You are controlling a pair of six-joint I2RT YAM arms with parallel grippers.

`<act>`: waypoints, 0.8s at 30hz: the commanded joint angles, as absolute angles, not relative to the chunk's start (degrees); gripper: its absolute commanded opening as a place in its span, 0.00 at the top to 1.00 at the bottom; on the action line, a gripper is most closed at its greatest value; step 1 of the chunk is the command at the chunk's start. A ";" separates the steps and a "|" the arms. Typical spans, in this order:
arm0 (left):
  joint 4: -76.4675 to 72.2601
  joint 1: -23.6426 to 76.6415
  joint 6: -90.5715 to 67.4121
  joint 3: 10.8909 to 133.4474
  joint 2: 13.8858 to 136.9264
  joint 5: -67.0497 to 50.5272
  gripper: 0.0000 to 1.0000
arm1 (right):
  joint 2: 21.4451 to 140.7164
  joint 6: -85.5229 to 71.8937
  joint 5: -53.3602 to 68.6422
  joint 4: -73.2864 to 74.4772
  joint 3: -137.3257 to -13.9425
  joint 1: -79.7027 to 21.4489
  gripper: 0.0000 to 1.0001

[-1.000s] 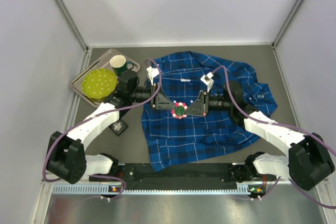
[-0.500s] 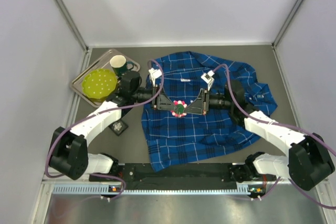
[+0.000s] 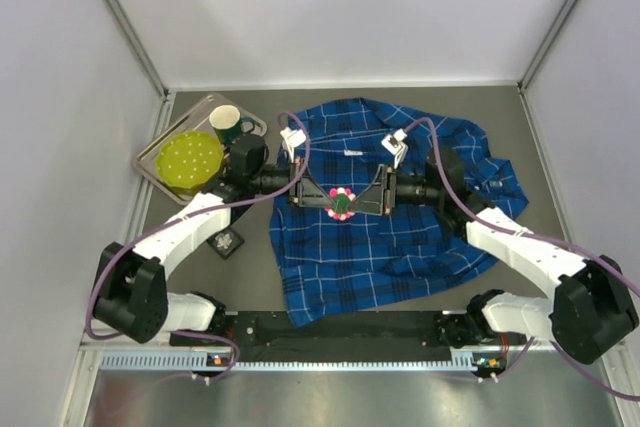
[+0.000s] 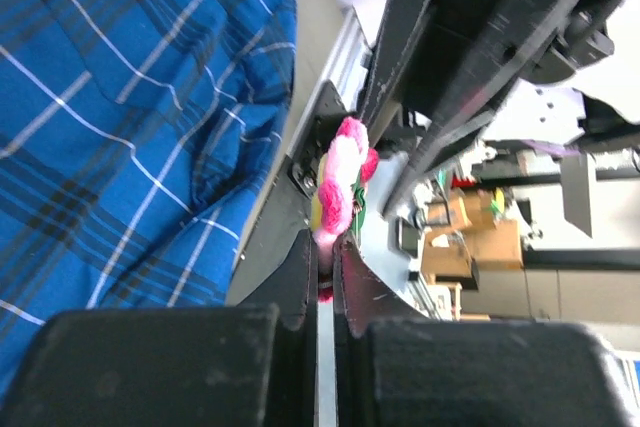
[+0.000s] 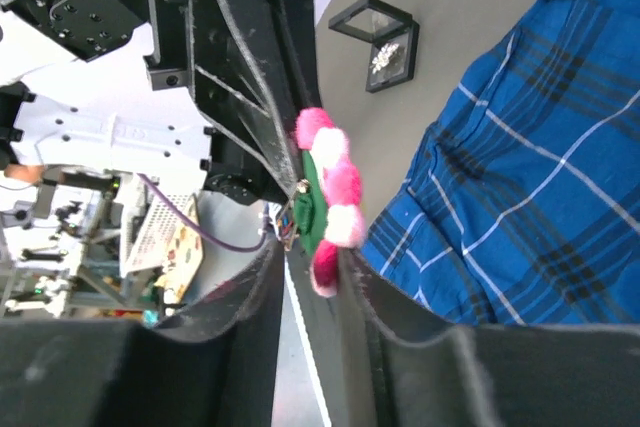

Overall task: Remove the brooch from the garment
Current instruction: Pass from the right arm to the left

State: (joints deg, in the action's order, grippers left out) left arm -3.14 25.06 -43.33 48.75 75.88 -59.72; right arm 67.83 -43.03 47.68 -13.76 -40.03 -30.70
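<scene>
Now the left gripper (image 4: 325,247) has snapped shut. Under both fingertips the soft, floppy garment (image 3: 400,237) lies flat. The left gripper pinches the brooch (image 4: 338,182) by its edge. The right gripper (image 5: 310,262) pinches it too, fingers closed. It looks light and squishy, so I would hold its green middle.

plain pale walls (image 3: 350,7) on three sides, silver corner posts (image 3: 127,27), dark grey tabletop (image 3: 250,282), ribbed metal rail (image 3: 300,359) up front. soft even light, cardboard boxes (image 4: 480,237) way back.
</scene>
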 commanded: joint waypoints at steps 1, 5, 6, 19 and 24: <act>-2.47 25.49 -42.72 50.71 72.51 -54.33 1.00 | 64.52 -39.47 39.31 -5.91 -45.44 -34.18 0.65; 2.20 25.58 -41.92 51.86 70.67 -48.44 1.00 | 61.61 -38.50 36.30 -4.66 -43.69 -35.59 0.52; 2.28 25.49 -42.10 52.12 70.06 -48.17 1.00 | 61.79 -38.06 36.30 -4.22 -43.77 -35.94 0.52; 3.25 25.58 -43.68 52.74 69.61 -47.28 1.00 | 63.28 -34.98 30.33 -3.88 -44.56 -41.31 0.51; 3.34 25.58 -44.12 52.65 69.35 -47.55 1.00 | 64.07 -33.31 27.69 -2.20 -46.05 -41.57 0.52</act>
